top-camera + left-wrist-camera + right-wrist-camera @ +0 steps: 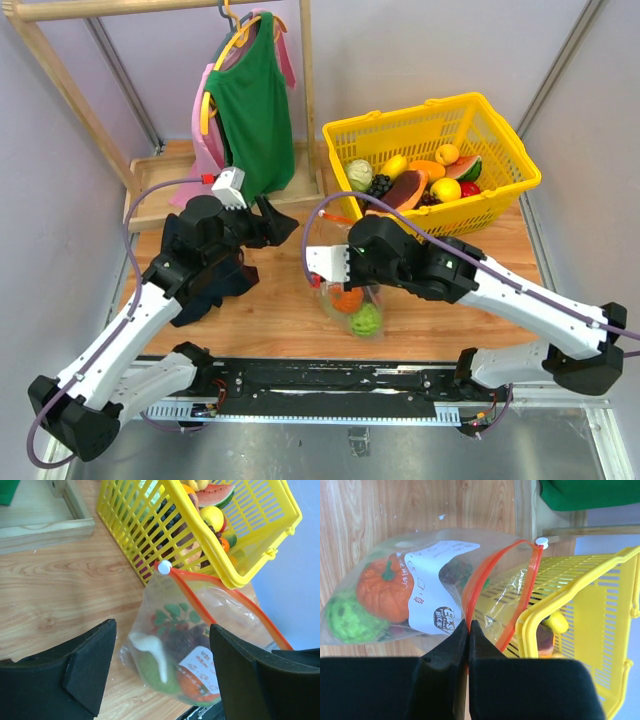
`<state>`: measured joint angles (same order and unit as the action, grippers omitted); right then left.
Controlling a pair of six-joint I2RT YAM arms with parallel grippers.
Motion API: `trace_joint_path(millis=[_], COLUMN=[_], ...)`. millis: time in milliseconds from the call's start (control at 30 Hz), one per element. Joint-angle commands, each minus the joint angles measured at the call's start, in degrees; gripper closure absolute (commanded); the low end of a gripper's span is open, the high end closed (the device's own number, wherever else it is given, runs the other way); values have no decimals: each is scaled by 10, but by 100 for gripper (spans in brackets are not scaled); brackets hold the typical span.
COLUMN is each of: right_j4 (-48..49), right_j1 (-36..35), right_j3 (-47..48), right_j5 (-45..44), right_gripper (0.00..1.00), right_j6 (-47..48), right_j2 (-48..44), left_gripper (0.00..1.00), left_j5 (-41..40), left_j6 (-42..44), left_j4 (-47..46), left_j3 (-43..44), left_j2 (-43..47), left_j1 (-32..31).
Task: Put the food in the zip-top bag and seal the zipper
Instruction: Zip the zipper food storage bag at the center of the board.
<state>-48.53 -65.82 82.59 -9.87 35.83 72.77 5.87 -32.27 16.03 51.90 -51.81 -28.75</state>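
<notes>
Basket of spare fruit sits at the back, zip-top bag rests just in front with food inside, right gripper is clamped on 1 end of the zipper, I'd guess to pin it for sealing, and left gripper hangs wide open, empty.

2 arms, left arm and right arm: white link shells, black joint housings. 1 lilac-grey cable per arm, running up from the black mounting rail. White camera block with red tab at left arm's end farthest from the rail. Left gripper and right gripper: 2 matte black wedge fingers each.
</notes>
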Motion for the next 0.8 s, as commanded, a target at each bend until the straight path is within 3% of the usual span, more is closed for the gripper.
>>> trace_joint_path(millis=[0, 333, 767], right_j4=[28, 9, 32], right_j1=[-14, -34, -45], right_j3=[-67, -124, -124], right_j5=[8, -33, -29], right_gripper=[99, 99, 99], right_j6=[102, 79, 115], right_j2=[-50, -83, -111], left_gripper=[20, 13, 21], left_j5=[23, 142, 249], left_j6=[27, 22, 37], left_j4=[-63, -231, -362], left_j3=[-25, -120, -130], left_j2=[-8, -62, -187], left_j1=[6, 6, 8])
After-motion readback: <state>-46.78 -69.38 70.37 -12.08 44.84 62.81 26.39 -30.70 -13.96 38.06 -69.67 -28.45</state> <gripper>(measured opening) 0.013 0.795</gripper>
